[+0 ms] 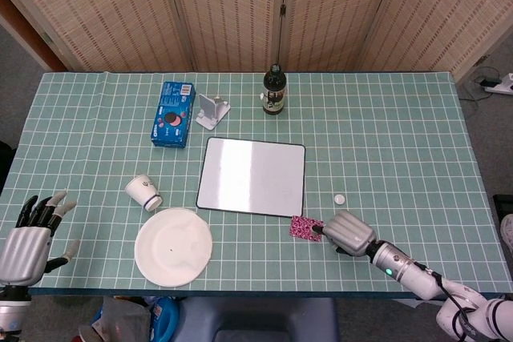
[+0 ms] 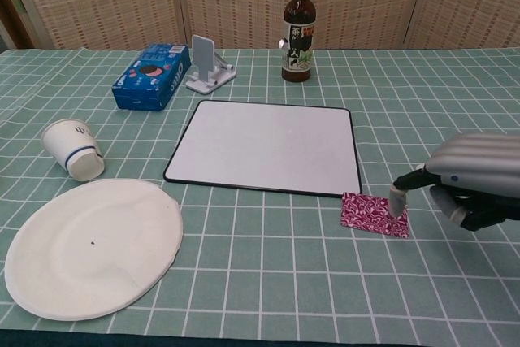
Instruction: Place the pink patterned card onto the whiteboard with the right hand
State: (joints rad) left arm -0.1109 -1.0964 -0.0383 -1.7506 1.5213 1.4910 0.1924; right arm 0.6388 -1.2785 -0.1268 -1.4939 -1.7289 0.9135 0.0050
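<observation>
The table [image 1: 401,142] has a green cloth with white squares. The whiteboard [image 1: 252,175] lies flat, up and to the left of the right hand [image 1: 346,233], near it. The paper plate [image 1: 173,246] is far to the left of this hand, and the blue box [image 1: 173,113] is far behind and to the left. The dark bottle [image 1: 274,90] stands well behind the hand, past the whiteboard. The paper cup [image 1: 143,192] lies on its side just behind the plate. The left hand [image 1: 30,234] is at the near left edge, fingers spread and holding nothing.

The right hand has its fingers curled, and one fingertip [image 2: 397,197] presses on the pink patterned card [image 2: 374,214]. I cannot tell if the card is gripped. The card lies flat on the cloth, its far left corner over the near right corner of the whiteboard. A small white disc [image 1: 340,198] lies just behind the hand.
</observation>
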